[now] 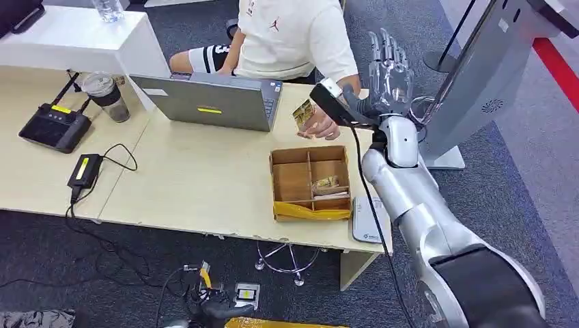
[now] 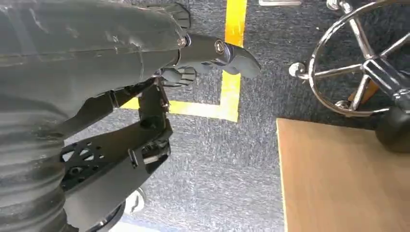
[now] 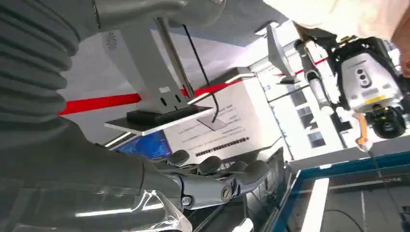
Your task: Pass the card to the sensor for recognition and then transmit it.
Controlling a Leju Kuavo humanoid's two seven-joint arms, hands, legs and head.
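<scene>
The right hand (image 1: 389, 72) is raised with its fingers (image 1: 384, 46) apart and upright, holding nothing. The card (image 1: 303, 113) is pinched in a person's hand (image 1: 318, 125) just beside those fingers, above the counter (image 1: 198, 178) near the wooden box (image 1: 311, 182). The left hand (image 2: 212, 53) hangs over the floor, its fingers extended and empty.

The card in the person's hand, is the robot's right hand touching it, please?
Apart. The head view shows the right hand raised and open, with the card pinched by the person's hand lower and beside it.
</scene>
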